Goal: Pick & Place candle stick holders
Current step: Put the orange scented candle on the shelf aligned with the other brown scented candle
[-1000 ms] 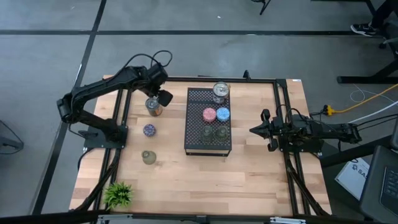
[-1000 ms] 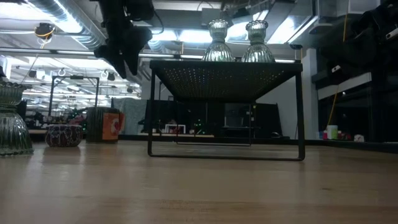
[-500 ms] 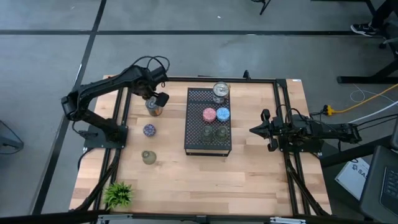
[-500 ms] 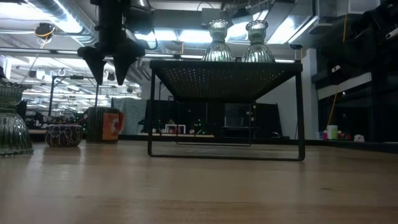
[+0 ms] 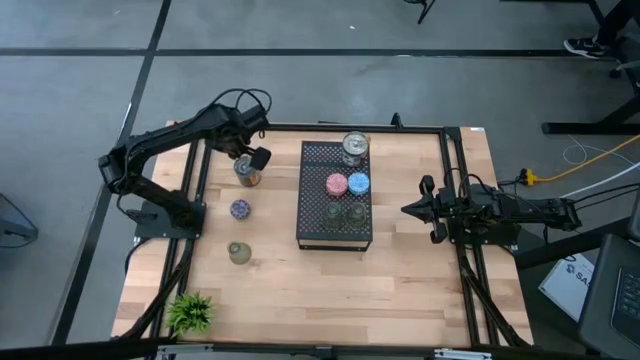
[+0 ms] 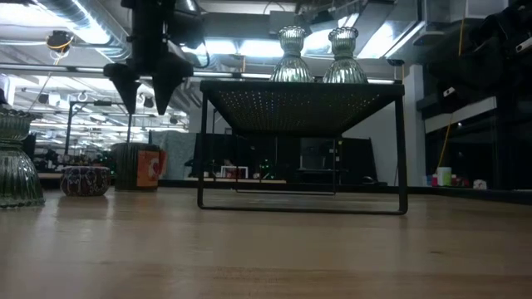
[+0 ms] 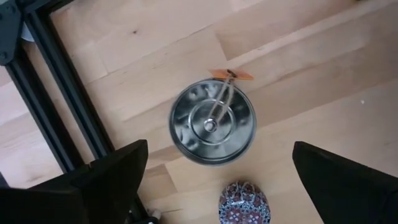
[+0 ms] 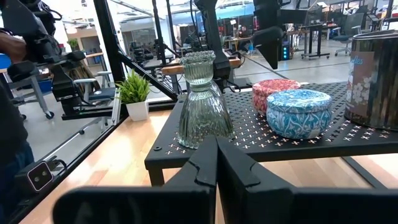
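While the silvery candle stick holder (image 7: 212,122) stands upright on the wooden surface (image 5: 400,280), the left tool (image 5: 250,160) hangs directly above it, fingers (image 6: 125,83) spread wide and released, touching nothing. Just beside the holder sits a small patterned holder (image 7: 244,201). Well apart, the right tool (image 5: 412,209) rests clenched beside the black tray (image 5: 312,232), grasping nothing.

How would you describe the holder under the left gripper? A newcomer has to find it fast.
Start at the black perforated tray in the table's middle and look to the bare wood on the left arm's side. Three holders stand in a row there; it is the silvery metal cup farthest from the green plant, largest, with an orange tag.
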